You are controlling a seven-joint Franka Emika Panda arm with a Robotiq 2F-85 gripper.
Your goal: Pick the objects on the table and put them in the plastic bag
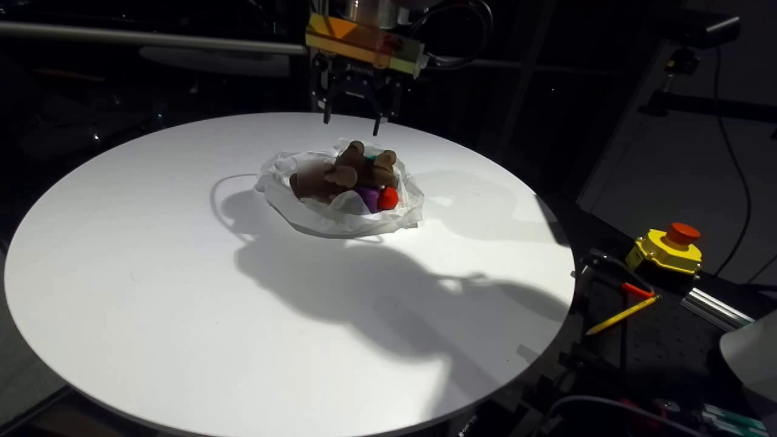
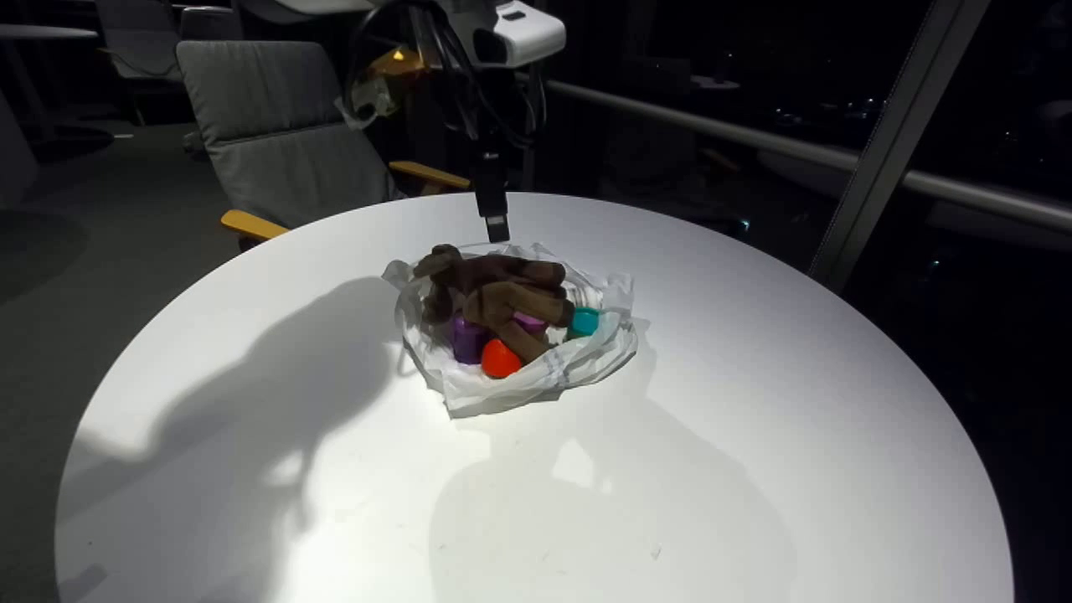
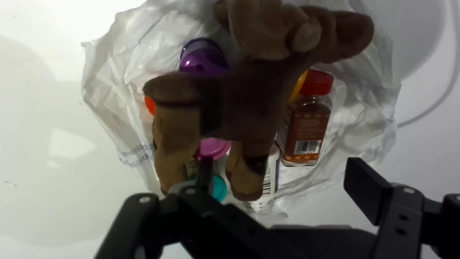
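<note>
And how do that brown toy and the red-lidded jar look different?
The brown toy looks plush, while the red-lidded jar is see-through near the top and carries a barcode label. The toy is clearly bigger than the jar. The toy has sprawling limbs; the jar is straight-sided. Both are in the plastic bag.

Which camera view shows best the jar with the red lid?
The wrist view: there the jar clearly shows its red lid and barcode. In both exterior views, I cannot identify it for certain.

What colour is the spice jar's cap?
Red; the cap of the spice jar shows best in the wrist view.
</note>
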